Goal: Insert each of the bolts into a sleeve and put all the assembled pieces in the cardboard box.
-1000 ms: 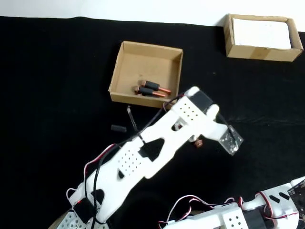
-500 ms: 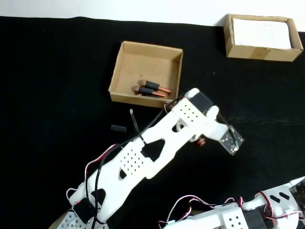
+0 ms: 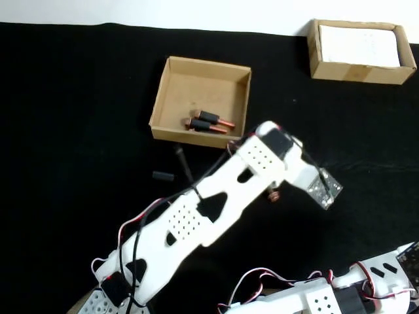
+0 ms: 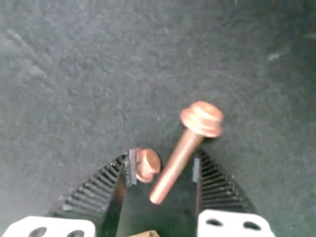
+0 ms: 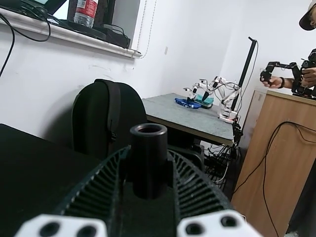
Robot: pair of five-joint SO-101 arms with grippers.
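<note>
1. left wrist view: the left claw [image 4: 163, 162] stands wide over the black desk [image 4: 74, 74], with a copper bolt [image 4: 183, 150] slantwise between its jaws and a second bolt [image 4: 147, 165] beside one finger.
2. the right claw [image 5: 148, 155] grips a black sleeve [image 5: 148, 170] upright.
3. the cardboard box [image 3: 163, 98] holds two assembled pieces [image 3: 208, 122].

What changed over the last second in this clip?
The left hand swung slightly rightward in the high view, away from the cardboard box. Nothing was gripped or released. The bolt, two assembled pieces and loose sleeve stayed put.
</note>
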